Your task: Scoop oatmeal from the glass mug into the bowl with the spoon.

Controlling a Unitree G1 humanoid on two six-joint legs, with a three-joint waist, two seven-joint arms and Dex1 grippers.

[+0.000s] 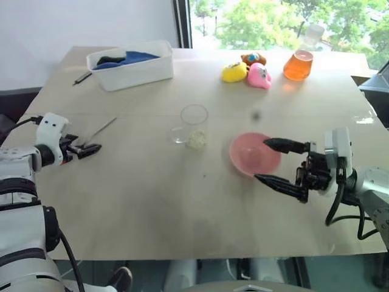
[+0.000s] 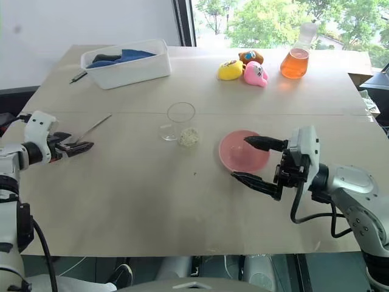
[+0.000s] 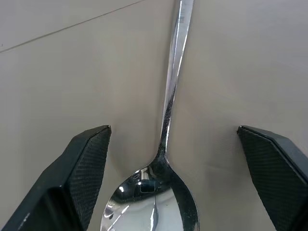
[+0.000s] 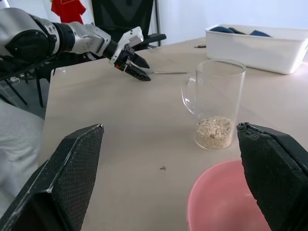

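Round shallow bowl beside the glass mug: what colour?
Plain pink bowl, best seen in the right eye view.

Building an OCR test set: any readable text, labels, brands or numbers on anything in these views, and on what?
No text can be read.
spoon: a small stamped mark high on the handle, too blurred to read.
glass mug, pink bowl, white tub, flask: no lettering visible.

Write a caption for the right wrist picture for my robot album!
Open right jaws frame the glass mug of oatmeal and pink bowl.
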